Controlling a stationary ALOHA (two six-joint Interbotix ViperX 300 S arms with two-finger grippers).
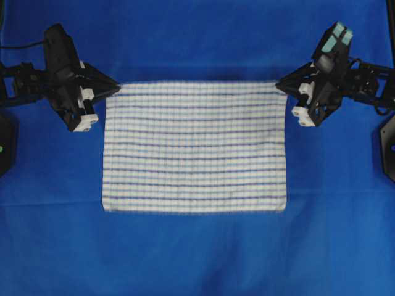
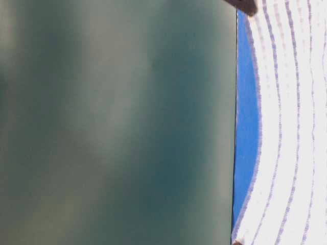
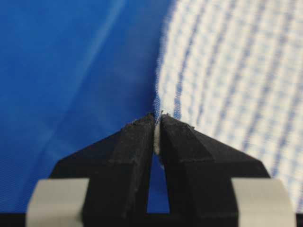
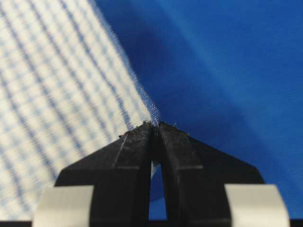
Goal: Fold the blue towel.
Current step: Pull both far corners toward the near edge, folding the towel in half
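The blue towel (image 1: 195, 148), white with thin blue stripes, lies spread on the table in the overhead view. My left gripper (image 1: 117, 87) is shut on its far left corner. In the left wrist view the gripper (image 3: 157, 118) pinches the towel (image 3: 227, 80) edge between its tips. My right gripper (image 1: 278, 83) is shut on the far right corner. In the right wrist view the gripper (image 4: 155, 126) pinches the towel (image 4: 57, 94) corner. The far edge looks slightly raised and blurred. The towel also shows in the table-level view (image 2: 291, 127).
A plain solid-blue table covering (image 1: 197, 253) lies under everything. A blurred dark green surface (image 2: 117, 122) fills most of the table-level view. Dark arm bases stand at the left (image 1: 6, 142) and right (image 1: 387, 148) edges.
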